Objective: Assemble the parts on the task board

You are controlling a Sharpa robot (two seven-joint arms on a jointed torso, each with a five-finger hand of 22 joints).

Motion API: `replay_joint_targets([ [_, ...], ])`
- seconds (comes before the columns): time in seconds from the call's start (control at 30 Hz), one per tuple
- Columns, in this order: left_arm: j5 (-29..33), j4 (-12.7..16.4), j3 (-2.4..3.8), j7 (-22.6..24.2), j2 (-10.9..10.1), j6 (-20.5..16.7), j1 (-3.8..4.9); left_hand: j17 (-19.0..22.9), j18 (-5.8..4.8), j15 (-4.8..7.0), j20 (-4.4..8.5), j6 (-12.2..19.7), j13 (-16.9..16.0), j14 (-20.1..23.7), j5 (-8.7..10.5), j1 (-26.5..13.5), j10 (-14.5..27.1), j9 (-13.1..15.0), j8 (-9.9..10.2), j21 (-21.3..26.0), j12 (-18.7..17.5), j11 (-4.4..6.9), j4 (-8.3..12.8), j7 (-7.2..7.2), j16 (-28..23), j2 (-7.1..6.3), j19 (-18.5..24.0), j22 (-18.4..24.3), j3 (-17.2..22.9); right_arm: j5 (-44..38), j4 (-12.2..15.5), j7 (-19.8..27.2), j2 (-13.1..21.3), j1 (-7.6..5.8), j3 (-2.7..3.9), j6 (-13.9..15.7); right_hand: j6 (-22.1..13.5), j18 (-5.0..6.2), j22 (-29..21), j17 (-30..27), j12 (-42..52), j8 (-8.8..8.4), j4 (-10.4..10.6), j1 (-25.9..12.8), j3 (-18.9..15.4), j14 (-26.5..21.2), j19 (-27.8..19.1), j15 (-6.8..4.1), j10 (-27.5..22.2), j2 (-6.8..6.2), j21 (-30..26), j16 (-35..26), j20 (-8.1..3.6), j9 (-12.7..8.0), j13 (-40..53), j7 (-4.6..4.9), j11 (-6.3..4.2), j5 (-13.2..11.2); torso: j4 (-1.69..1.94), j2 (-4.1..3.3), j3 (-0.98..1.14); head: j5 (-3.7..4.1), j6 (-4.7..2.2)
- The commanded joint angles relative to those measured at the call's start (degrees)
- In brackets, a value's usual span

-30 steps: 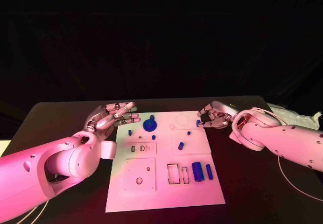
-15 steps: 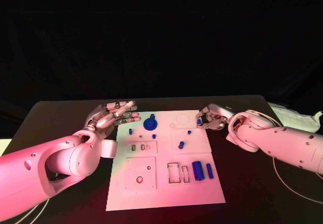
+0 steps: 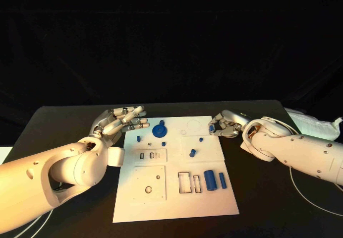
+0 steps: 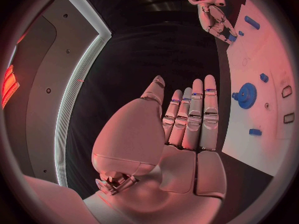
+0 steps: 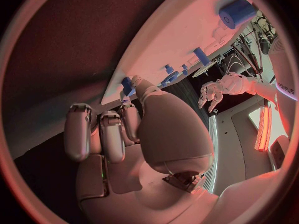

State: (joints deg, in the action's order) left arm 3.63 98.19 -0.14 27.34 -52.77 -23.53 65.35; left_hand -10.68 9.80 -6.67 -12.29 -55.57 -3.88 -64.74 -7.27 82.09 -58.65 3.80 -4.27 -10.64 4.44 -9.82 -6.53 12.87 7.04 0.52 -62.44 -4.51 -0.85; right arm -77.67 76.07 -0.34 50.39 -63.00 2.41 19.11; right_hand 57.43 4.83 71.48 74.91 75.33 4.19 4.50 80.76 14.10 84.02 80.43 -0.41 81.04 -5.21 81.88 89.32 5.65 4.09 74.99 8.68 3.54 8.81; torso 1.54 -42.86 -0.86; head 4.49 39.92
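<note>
2 hands at task board (image 3: 175,198) far end: left hand (image 3: 120,123) spread, empty; right hand (image 3: 226,124) pinching small blue part (image 3: 211,129).

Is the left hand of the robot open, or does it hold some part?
Open. The left hand holds nothing: its fingers lie straight and apart, beside the task board.

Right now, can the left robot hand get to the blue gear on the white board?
Probably yes. The left robot hand is open and empty, just beside the blue gear at the task board edge, and nothing sits between them.
</note>
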Motion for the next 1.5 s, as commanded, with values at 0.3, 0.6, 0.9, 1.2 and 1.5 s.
replay_joint_targets([
  [0.3, -0.3, 0.0, 0.04, 0.2, 0.2, 1.1, 0.05, 0.0, 0.48, -0.22, -0.34, -0.2, 0.0, 0.1, 0.01, 0.2, 0.1, 0.0, 0.2, 0.2, -0.3, -0.23, 0.3, 0.31, -0.2, 0.28, 0.0, 0.1, -0.1, -0.7, 0.0, 0.6, 0.0, 0.12, -0.02, 0.0, 2.7, -1.11, 0.3, 14.1, 1.1, 1.03, -0.4, -0.2, 1.1, 5.8, 0.3, -0.53, 1.2, 1.09, 0.5, 0.2, -0.37, 0.3, 3.9, -0.64, -0.46, -0.9, 0.04, -0.01, 0.00, 0.11, 0.00],
  [0.6, -0.3, 0.1, 0.04, 0.2, 0.1, 1.0, 0.05, -0.1, 0.49, -0.21, -0.34, -0.2, 0.0, 0.1, 0.07, 0.3, 0.1, 0.0, 0.2, 0.2, -0.3, -0.23, 0.4, 0.31, -0.2, 0.30, 0.0, 0.1, -0.1, -0.1, 0.0, 0.8, -0.1, 0.12, -0.02, 0.7, 7.3, -1.15, 0.6, 14.3, 1.8, 3.06, -1.4, -0.1, 2.8, 5.8, 0.5, -1.80, 1.8, 3.17, 0.6, 0.3, -1.44, 1.2, 4.6, -2.48, -1.95, -3.9, 0.08, -0.01, 0.01, 0.18, 0.14],
  [0.9, -0.3, 0.0, 0.04, 0.2, 0.2, 1.0, 0.05, -0.1, 0.49, -0.21, -0.34, -0.2, 0.0, 0.1, 0.10, 0.3, 0.1, 0.0, 0.2, 0.2, -0.3, -0.23, 0.5, 0.32, -0.2, 0.34, 0.0, 0.1, 0.0, 0.9, 2.4, -1.9, 0.1, 0.03, 0.21, 4.7, 9.0, -1.25, 1.0, 14.3, 2.3, 4.03, -1.7, -0.8, 3.0, 5.8, 0.7, -2.54, 2.4, 3.76, 0.8, 0.3, -2.15, 1.8, 5.1, -3.49, -2.83, -3.9, 0.05, 0.11, -0.03, 0.06, 0.19],
  [1.2, -0.3, -0.7, 0.04, 0.2, 0.3, 1.1, 0.05, -0.1, 0.49, -0.21, -0.34, -0.2, 0.0, 0.1, 0.11, 0.3, 0.1, 0.0, 0.2, 0.2, -0.3, -0.23, 0.5, 0.32, -0.3, 0.35, -0.1, 0.1, 0.0, 0.3, 10.3, -9.2, -0.4, -1.36, 0.49, 4.7, 8.7, -1.22, 0.9, 14.0, 1.8, 3.94, -1.5, -1.6, 2.9, 5.7, 0.7, -2.72, 2.2, 4.16, 0.7, 0.1, -2.40, 1.8, 4.8, -3.54, -2.94, -3.9, 0.13, 0.21, -0.05, -0.06, 0.20],
  [1.5, 0.0, -1.8, 0.03, 0.1, 0.6, 1.4, 0.04, -0.1, 0.49, -0.21, -0.34, -0.2, 0.0, 0.1, 0.11, 0.3, 0.1, 0.0, 0.2, 0.2, -0.3, -0.23, 0.5, 0.32, -0.3, 0.35, -0.1, 0.1, 0.0, -3.9, 14.8, -16.0, -5.4, -1.69, 0.34, 2.9, 8.4, -1.18, 0.6, 13.6, 1.0, 3.78, -1.4, -2.1, 3.0, 5.6, 0.6, -2.76, 1.8, 4.39, 0.5, -0.1, -2.51, 1.9, 4.2, -3.52, -2.95, -3.5, 0.70, 0.53, -0.49, -0.91, 1.25],
])
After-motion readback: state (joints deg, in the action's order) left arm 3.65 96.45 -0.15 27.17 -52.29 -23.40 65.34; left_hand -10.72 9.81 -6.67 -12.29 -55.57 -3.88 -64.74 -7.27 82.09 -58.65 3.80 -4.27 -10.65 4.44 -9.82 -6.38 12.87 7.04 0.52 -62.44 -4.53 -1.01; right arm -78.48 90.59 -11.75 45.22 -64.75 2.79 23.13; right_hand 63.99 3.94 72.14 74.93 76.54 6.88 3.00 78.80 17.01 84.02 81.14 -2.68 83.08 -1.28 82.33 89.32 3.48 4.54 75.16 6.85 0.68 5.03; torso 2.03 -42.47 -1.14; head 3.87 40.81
